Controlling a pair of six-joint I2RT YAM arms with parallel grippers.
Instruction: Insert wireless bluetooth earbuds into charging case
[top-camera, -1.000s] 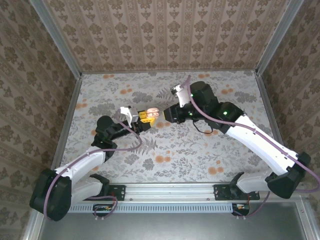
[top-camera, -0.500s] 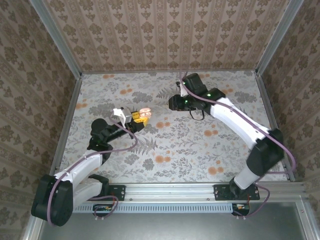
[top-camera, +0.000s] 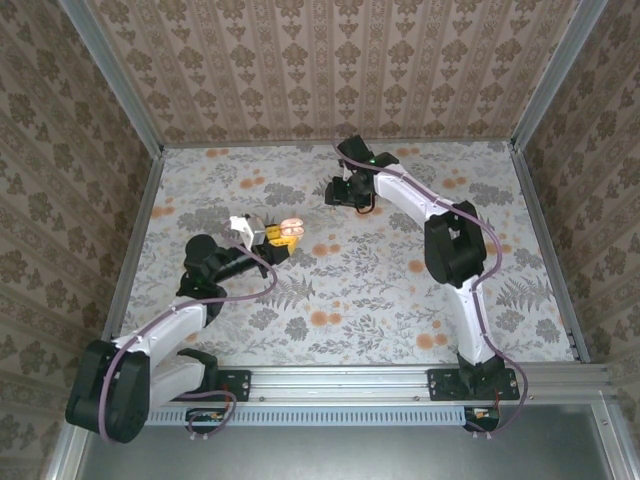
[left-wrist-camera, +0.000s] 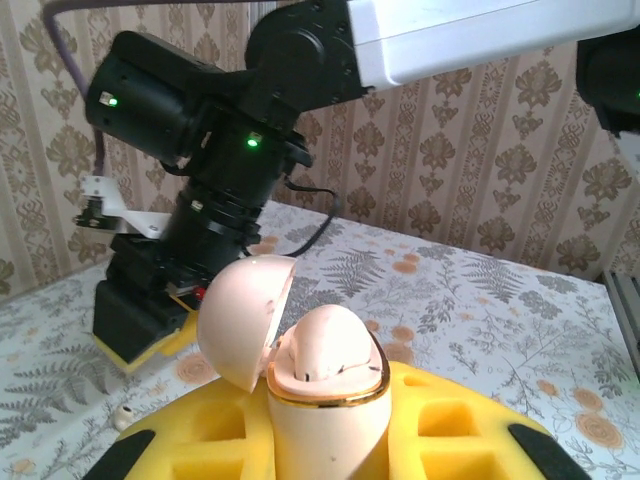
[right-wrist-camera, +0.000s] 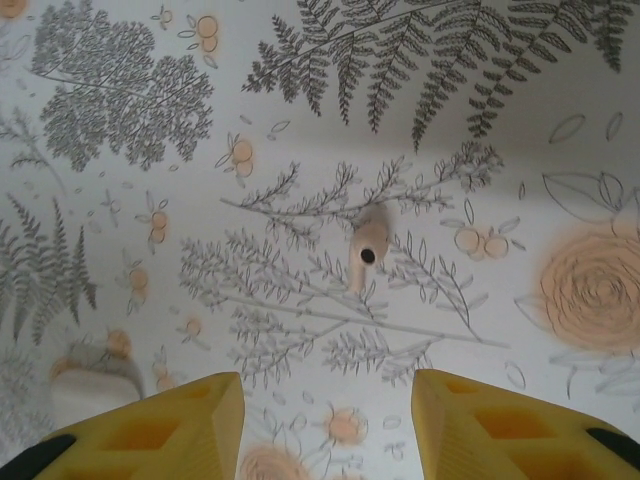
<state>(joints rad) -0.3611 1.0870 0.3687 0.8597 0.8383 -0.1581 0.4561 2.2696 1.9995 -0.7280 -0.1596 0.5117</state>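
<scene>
The left claw (top-camera: 268, 234) is pressed together on the charging case (top-camera: 290, 229), pinching its lower half between yellow fingers (left-wrist-camera: 450, 435) and holding it upright over the left half of the counter (top-camera: 350, 300), about midway between the near and far edges. Seen from the left wrist, the case is pale pinkish cream with a thin gold rim (left-wrist-camera: 325, 397) around its mouth. Its lid (left-wrist-camera: 245, 318) is swung open and tipped back to the left. A rounded piece (left-wrist-camera: 328, 340) of the same colour sits in the mouth and seems to be an earbud already seated, though its outline is too smooth to be sure. The right arm reaches across to the far half of the counter, near the middle of its width. There the right claw (top-camera: 340, 192) points down close to the surface, well apart from the case. Its two yellow fingers (right-wrist-camera: 215, 430) are spread, with bare patterned counter between them. One earbud (right-wrist-camera: 366, 252) lies loose on the counter just ahead of that gap, touching neither finger, a small dark hole showing in its body. From the left wrist the same earbud (left-wrist-camera: 125, 413) shows as a tiny white piece on the counter just below the right claw.
</scene>
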